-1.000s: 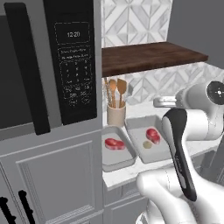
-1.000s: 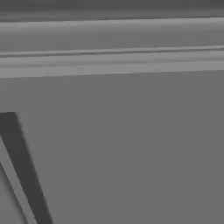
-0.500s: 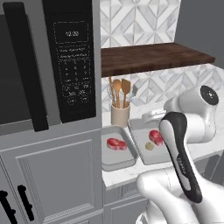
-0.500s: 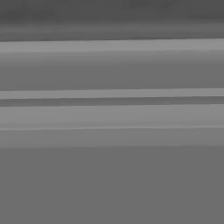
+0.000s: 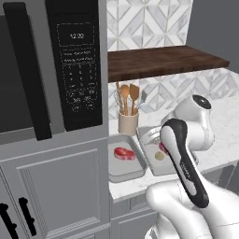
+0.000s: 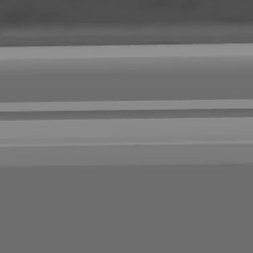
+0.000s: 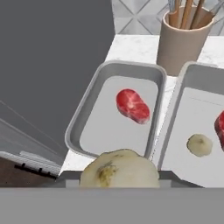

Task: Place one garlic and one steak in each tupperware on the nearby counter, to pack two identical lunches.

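Two grey tupperware sit side by side on the white counter (image 5: 219,116). The left tupperware (image 7: 83,118) (image 5: 126,177) holds one red steak (image 7: 132,105) (image 5: 124,153). In the right tupperware (image 7: 175,105) (image 5: 153,164) lie a pale garlic (image 7: 200,145) (image 5: 160,156) and a second steak (image 7: 220,127) (image 5: 162,146), partly cut off or hidden by my arm. My gripper (image 7: 118,178) is shut on another garlic (image 7: 119,168), held above the near edge of the left tupperware, close to the gap between the two.
A beige utensil jar (image 5: 128,123) (image 7: 181,39) with wooden spoons stands just behind the trays. A dark wooden shelf (image 5: 163,60) hangs above the counter. A tall grey cabinet with a black oven panel (image 5: 77,65) rises on the left. The right base view is blurred grey bands.
My arm has swung left and down toward the trays, now covering part of the right one. The whole left base picture has shifted slightly with the camera.
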Available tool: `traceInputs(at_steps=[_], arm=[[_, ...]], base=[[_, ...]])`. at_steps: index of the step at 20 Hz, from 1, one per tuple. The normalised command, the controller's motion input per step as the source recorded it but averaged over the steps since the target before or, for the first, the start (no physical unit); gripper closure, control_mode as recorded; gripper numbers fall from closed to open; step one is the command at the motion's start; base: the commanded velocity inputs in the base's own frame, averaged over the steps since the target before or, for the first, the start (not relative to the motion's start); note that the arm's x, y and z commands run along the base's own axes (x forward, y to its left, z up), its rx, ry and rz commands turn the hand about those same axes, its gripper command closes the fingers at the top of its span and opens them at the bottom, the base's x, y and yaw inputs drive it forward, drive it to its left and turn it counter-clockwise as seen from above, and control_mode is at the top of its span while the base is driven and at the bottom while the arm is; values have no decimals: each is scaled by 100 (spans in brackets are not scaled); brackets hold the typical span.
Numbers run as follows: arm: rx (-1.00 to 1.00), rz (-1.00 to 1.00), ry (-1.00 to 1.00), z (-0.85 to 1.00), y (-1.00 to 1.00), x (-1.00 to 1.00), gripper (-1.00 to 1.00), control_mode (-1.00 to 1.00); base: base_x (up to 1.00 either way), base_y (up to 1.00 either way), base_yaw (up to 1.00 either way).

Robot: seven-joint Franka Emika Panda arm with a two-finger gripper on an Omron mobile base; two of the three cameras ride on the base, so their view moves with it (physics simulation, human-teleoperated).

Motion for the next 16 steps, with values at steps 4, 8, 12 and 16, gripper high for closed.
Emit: traceInputs(at_steps=[4, 8, 12, 16], arm=[[-2, 18, 18, -66, 34, 28, 100, -100], [-5, 12, 14, -72, 47, 33, 100, -100], [0, 14, 6, -54, 4, 42, 100, -100], [0, 14, 4, -54, 0, 39, 100, -100]], base=[[0, 0, 0], [0, 0, 0], [0, 0, 0], [0, 0, 0]])
